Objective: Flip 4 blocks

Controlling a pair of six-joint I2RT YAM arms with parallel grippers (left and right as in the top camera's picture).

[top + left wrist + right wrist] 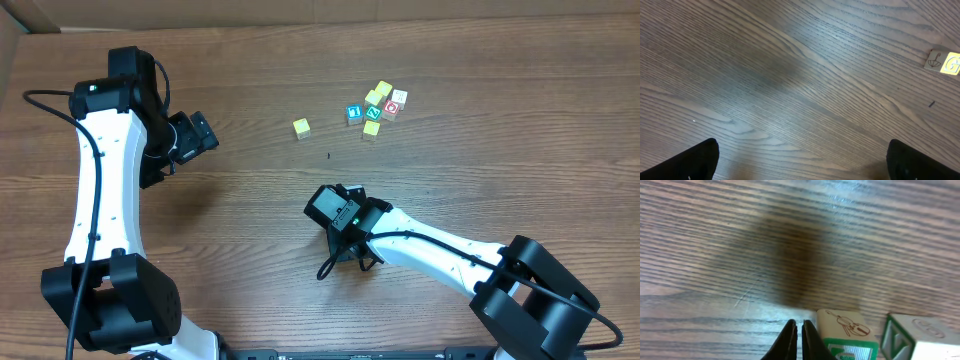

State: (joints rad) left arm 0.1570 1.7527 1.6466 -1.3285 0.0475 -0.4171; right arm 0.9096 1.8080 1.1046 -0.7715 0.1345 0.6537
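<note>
My right gripper (799,326) is shut with nothing between its fingers. Its tips stand just left of a cream block (842,325) with a violin drawing and a green-framed face. A second green-framed block (912,335) lies to the right of that one. Overhead, the right wrist (340,212) sits mid-table and hides its own fingertips. A cluster of blocks lies at the back right: yellow ones (379,93), a teal-green one (373,113) and a whitish one (399,97). A lone yellow block (301,127) (945,62) sits apart on the left. My left gripper (197,134) (802,160) is open over bare wood.
A blue-faced cube (354,114) and a red-faced cube (392,109) sit in the same cluster, with another yellow cube (371,129) at its front. A cardboard wall (300,12) runs along the table's far edge. A small dark speck (328,155) marks the wood.
</note>
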